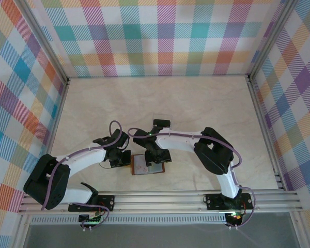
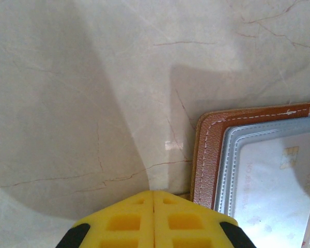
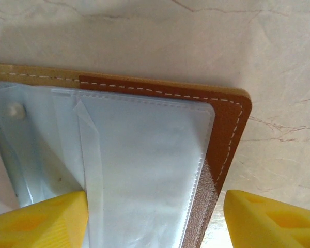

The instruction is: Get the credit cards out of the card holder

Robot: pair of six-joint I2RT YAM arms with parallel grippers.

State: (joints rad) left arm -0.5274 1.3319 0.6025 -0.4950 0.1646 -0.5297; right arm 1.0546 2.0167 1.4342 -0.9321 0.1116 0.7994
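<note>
- Top view: the card holder (image 1: 149, 165) lies open on the table (image 1: 206, 103), close to the near edge and about midway along it. The left gripper (image 1: 125, 159) sits at the holder's left edge. The right gripper (image 1: 157, 157) hangs over the holder's right half. Nearer the far edge a pale rectangle (image 1: 160, 117) lies on the table; it may be a card, but it is too small to be sure.
- Left wrist view: the left gripper (image 2: 153, 204) has its yellow fingers (image 2: 124, 223) pressed together with nothing between them. Their tips are just beside the card holder (image 2: 211, 155), at its stitched brown border. A credit card (image 2: 268, 178) with faint print shows inside the grey-blue pocket.
- Right wrist view: the right gripper (image 3: 155, 219) stands wide apart and grips nothing. One finger (image 3: 41, 219) is over the clear pocket (image 3: 144, 150), and the other is over bare table past the brown edge of the card holder (image 3: 228, 129). A small snap stud (image 3: 14, 110) sits near the pocket's left end.
</note>
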